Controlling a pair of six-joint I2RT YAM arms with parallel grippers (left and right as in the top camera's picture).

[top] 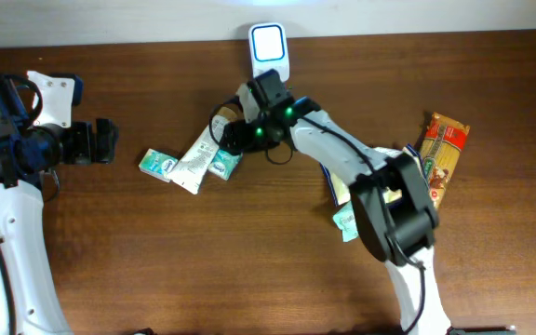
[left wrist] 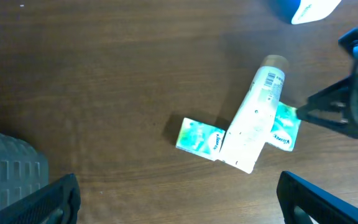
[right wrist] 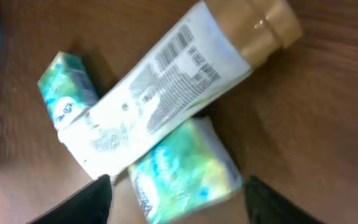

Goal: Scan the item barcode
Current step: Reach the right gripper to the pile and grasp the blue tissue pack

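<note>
The right gripper [right wrist: 178, 183] hangs spread and empty over a tissue packet [right wrist: 185, 168]. The tube [right wrist: 166, 93] lies across the packet, barcode up, cap toward 1 o'clock. Best to pinch the tube's flat body clear of the print, then lift it to the scanner [top: 268, 45] at the table's [top: 249, 270] 12 o'clock edge. Open room lies at 6 o'clock. The left gripper [left wrist: 176, 186], spread wide, sits at 9.

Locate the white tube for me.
Overhead, the white tube lies left of centre, diagonally across two green tissue packs, just beside the right pincer and below-left of the scanner.
</note>
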